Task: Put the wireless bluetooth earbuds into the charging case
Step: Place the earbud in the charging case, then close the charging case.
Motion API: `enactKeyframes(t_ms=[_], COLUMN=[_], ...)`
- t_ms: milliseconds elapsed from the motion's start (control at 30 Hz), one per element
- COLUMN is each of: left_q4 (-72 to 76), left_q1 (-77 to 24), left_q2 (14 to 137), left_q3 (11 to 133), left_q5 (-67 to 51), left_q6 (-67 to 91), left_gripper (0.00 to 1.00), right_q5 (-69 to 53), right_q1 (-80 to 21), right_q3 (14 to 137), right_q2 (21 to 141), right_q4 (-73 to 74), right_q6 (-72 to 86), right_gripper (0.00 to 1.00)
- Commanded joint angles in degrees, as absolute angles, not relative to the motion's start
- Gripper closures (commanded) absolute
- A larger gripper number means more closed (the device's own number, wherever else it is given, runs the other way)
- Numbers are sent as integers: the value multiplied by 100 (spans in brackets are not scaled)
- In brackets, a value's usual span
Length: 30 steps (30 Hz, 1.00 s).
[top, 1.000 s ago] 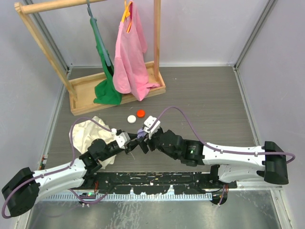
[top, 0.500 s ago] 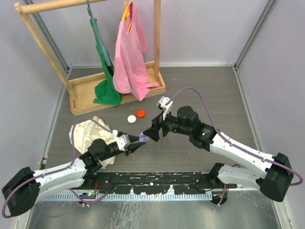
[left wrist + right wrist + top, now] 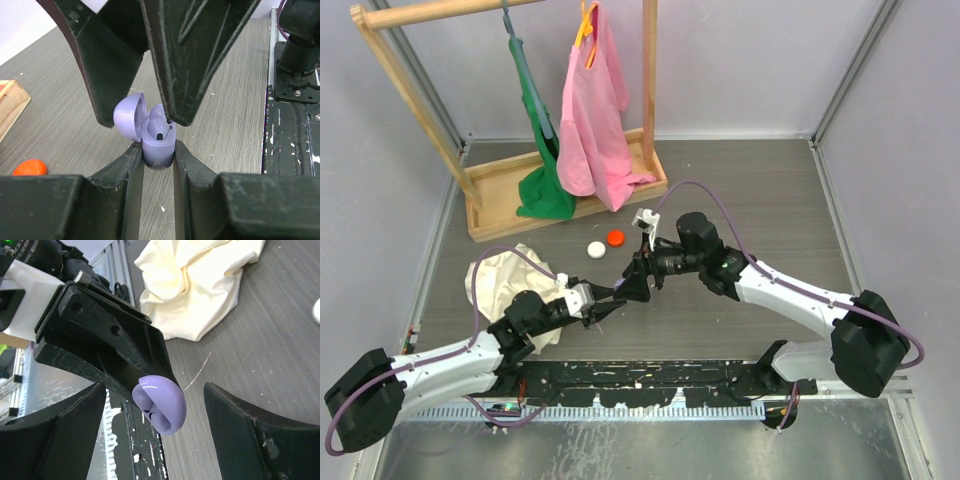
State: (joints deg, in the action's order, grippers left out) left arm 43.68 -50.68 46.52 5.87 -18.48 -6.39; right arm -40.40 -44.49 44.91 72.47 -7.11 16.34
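1. Small round pale-lavender plastic charging case (image 3: 158, 150) sits near the middle of the scene, raised above the grey wood-grain tabletop (image 3: 760, 210). Its lid (image 3: 129, 116) is hinged open.
2. Left fingers (image 3: 127, 172) are clamped tight on the case's lower half, one on each side.
3. Tiny pale-lavender plastic earbud (image 3: 158, 131) is seated inside the open case. A second one cannot be made out.
4. Right fingers (image 3: 65, 440) are spread wide and hold nothing. They point in from the far right and straddle the case. Whether the tips touch it is unclear.
5. Crumpled cream cloth (image 3: 200, 285) lies to the left of the case.
6. Small red-orange round cap (image 3: 615, 238) and white round cap (image 3: 596, 250) lie side by side just beyond it, on the far side.
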Motion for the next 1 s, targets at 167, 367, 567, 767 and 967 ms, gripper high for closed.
enactKeyframes(t_ms=[167,367,567,767,967], left_q4=[4801,4610,4519,4494,4473], left_q1=[-5076,-5078,-5072,-5075,-5077], left_q2=[4711,4772,4770,4819,4824], left_q3=[864,957,984,1013,1021], left_q5=[-1716,-1656,-1547,-1540,-1547], left_q6=[-529,-505,-501,-493,-476], left_gripper=[100,100,100,100,100], right_q5=[-4900,-5000,-4960,-4913,-4701], right_q1=[-4420,-4398,-4366,-4342,-4341], right_q3=[4546,4487,4391,4308,4282], right_q2=[7374,7174,6932,6690,6554], right_q4=[-1328,-1346,-1312,-1247,-1071], right_q6=[1799,1740,1701,1664,1595], right_gripper=[16,16,16,16,17])
